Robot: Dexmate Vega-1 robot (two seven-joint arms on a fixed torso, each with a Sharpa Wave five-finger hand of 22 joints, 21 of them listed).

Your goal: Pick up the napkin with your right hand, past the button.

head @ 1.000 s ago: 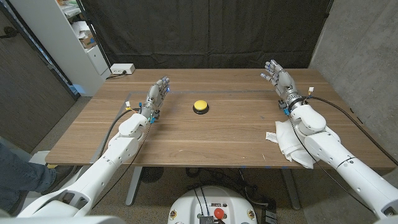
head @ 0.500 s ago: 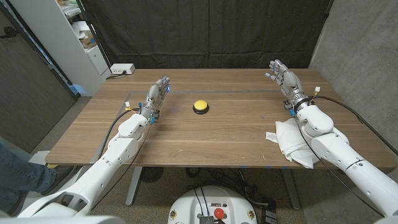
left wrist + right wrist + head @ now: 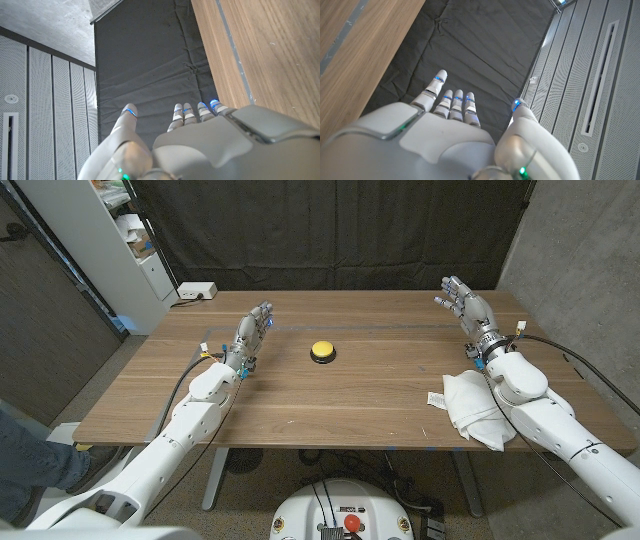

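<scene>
now my right robot hand [image 3: 468, 304], fingers apart and holding nothing, is raised above the table, beyond the napkin [image 3: 468, 406].

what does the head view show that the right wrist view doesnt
Head view alone: the white napkin on the table beside the right forearm, the yellow button mid-table, and the left hand, open. Right wrist view alone: grey slatted wall panels. Both: the right hand, open and holding nothing, the wooden table, and the black curtain behind it.
</scene>
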